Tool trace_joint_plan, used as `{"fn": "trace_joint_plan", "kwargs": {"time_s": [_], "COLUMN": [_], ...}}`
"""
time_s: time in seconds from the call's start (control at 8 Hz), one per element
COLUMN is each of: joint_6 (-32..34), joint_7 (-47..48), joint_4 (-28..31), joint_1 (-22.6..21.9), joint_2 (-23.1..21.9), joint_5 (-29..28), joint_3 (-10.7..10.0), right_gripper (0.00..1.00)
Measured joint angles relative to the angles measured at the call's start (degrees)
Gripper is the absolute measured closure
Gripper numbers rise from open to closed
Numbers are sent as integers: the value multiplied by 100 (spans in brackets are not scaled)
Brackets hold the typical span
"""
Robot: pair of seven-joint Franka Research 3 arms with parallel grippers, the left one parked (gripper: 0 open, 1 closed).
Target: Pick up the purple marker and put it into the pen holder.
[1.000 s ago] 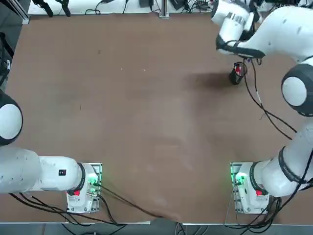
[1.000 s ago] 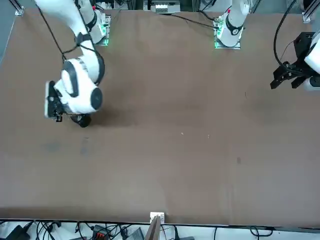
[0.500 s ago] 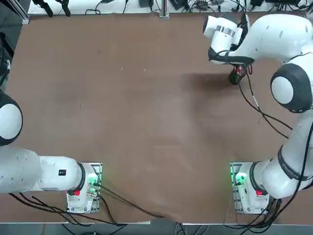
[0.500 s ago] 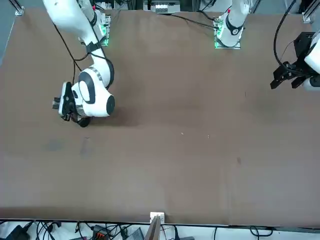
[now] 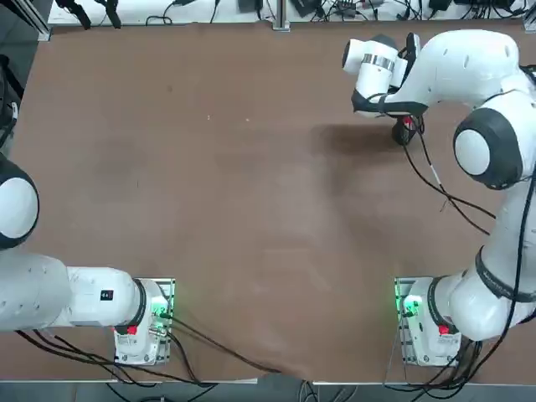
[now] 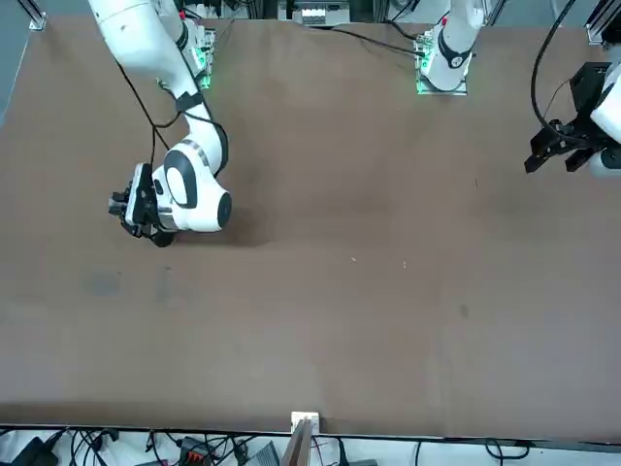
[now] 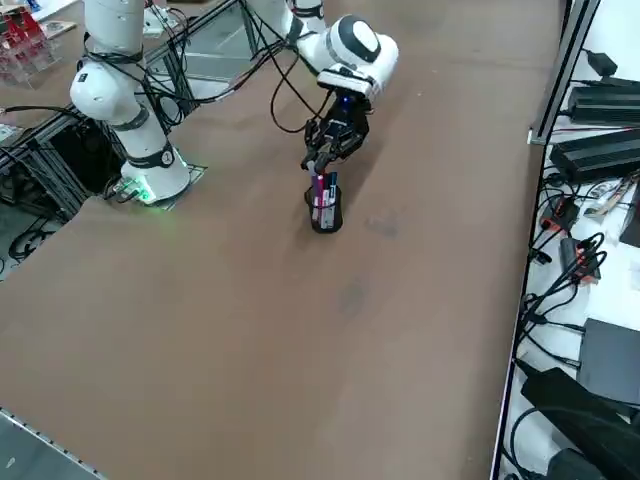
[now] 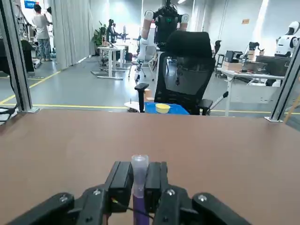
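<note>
Your gripper [image 8: 139, 176] is clamped on the marker [image 8: 140, 211], which seems to be at the holder's [image 7: 326, 220] mouth. Lower it off-line and it could catch the rim, tipping the holder; release early and it may drop outside.

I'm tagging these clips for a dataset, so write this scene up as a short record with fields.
Task object: purple marker, pale end showing
Right gripper: fingers shut on the marker
Gripper location: directly above the pen holder
Pen holder: on the table, black, with pens in it
Marker released: no
Background: black office chair beyond the table
</note>
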State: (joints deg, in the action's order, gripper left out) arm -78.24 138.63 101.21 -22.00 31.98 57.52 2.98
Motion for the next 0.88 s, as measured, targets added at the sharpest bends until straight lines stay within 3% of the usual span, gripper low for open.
{"fn": "trace_joint_plan", "kwargs": {"time_s": [0.25,0.5,0.75,0.88], "joint_6": [1,6,14,15], "joint_7": [14,16,12,-53], "joint_4": [-13,-14,-16,-16], "joint_1": [-39,-90,-114,-131], "joint_2": [11,28,39,41], "joint_5": [0,0,0,0], "joint_3": [0,0,0,0], "right_gripper": [80,48,8,0]}}
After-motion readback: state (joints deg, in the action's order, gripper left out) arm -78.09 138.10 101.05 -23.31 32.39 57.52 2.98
